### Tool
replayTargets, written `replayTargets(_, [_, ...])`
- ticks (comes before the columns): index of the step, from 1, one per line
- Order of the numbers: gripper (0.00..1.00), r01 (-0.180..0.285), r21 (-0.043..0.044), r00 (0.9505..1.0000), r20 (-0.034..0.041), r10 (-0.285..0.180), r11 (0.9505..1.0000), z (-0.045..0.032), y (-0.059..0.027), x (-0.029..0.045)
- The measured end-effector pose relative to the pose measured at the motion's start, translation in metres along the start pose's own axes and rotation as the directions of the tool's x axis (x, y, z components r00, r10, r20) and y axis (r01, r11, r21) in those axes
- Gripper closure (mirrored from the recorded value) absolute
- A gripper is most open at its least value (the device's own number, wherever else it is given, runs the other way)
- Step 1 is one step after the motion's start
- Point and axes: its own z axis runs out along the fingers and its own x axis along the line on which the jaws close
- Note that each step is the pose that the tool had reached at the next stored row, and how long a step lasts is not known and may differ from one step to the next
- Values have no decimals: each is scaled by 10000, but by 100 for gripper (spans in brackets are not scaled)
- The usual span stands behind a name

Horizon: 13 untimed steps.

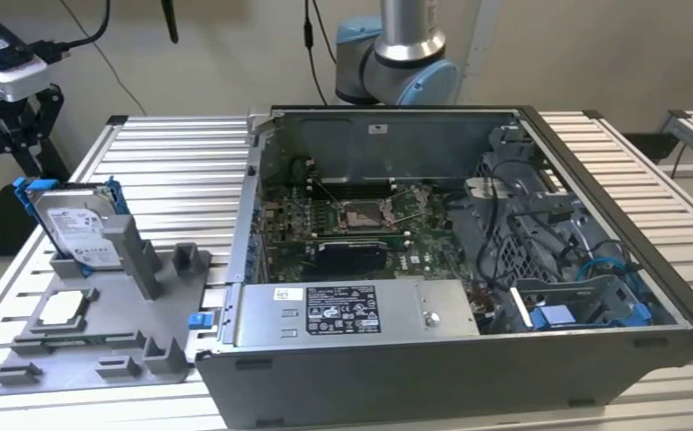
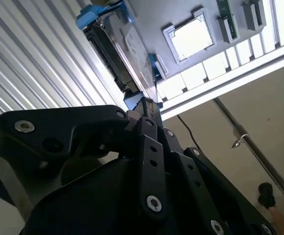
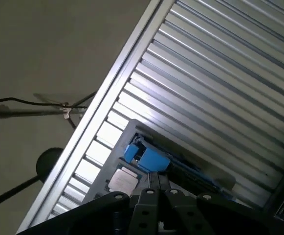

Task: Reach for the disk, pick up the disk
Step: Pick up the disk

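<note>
The disk is a silver-grey hard drive with a white label in a blue bracket. It leans upright in a grey holder at the exterior view's left. In both wrist views my black gripper points at the disk, a short way off and not touching it. Its two fingers lie together with nothing between them.
A small square silver chip lies on the grey fixture plate in front of the disk. An open computer case stands to the exterior view's right on the slatted metal table. My wrist camera hangs beyond the table's left corner.
</note>
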Motion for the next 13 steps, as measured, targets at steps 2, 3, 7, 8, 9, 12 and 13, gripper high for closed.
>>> replayTargets(2, [100, 360, 1, 9994, -12, -360, 9994, 0, 0, 0])
replayTargets(3, [100, 533, 1, 9986, -19, -533, 9986, 0, 0, 0])
replayTargets(7, [100, 1271, 2, 9919, -47, -1271, 9919, 0, 0, 0])
replayTargets(8, [100, 1443, 2, 9895, -52, -1443, 9895, 0, 0, 0])
replayTargets(9, [100, 1622, 1, 9867, -59, -1622, 9868, 0, 0, 0])
replayTargets(12, [100, 2156, 0, 9764, -76, -2156, 9765, 0, 0, 0])
replayTargets(13, [100, 2336, -1, 9723, -84, -2336, 9723, 0, 0, 0])
